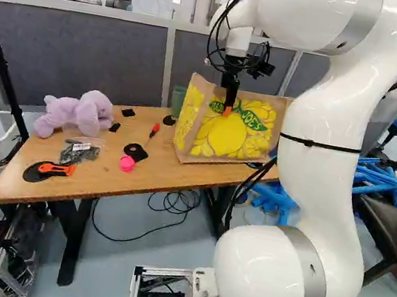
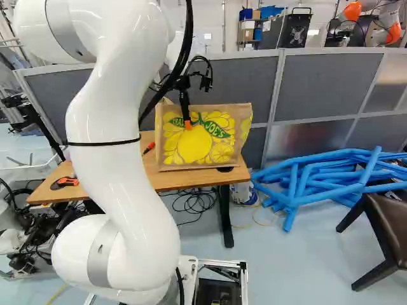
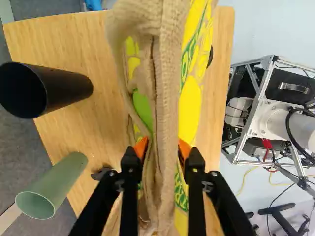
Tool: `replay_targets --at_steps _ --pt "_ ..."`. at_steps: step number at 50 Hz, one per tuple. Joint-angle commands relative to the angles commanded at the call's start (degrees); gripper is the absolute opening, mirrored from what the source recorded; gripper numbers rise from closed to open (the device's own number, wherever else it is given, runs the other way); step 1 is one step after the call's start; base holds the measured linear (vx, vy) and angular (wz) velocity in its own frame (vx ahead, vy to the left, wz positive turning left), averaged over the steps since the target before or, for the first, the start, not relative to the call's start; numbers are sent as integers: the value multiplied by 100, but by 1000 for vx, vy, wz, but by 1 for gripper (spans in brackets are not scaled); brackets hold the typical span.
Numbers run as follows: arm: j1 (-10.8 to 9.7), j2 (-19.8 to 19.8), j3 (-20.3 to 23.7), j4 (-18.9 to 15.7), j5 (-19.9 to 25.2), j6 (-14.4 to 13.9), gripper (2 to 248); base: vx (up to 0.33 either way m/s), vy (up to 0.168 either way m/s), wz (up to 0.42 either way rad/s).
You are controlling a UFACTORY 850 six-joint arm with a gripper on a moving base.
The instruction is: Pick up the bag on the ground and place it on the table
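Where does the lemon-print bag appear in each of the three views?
Left base view: the bag is in the upper half, just right of the middle, left of the arm.
Right base view: at about the middle of the picture's width, right of the arm.
Wrist view: between the fingers of the gripper, and running on ahead of them.
Shared landmark: the wooden tabletop, in all three.

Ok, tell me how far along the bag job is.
Done, by the look of it: the bag is off the floor and upright on the table, its bottom apparently resting there. In progress: the hand is shut on the bag's upper part, a finger on each side. Left: probably just opening the hand and backing the arm away.
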Motion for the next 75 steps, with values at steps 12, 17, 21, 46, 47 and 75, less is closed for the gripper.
replay_targets --at_steps 12,17,21,46,47,75 --pt "0 0 0 0 0 0 167 0 0 0" --pt "0 0 0 0 0 0 204 0 0 0" --pt "0 0 0 0 0 0 241 0 0 0" --pt "0 223 5 0 0 0 247 0 0 0" --pt "0 239 5 0 0 0 247 0 0 0" --pt "0 651 -24 0 0 0 247 0 0 0"
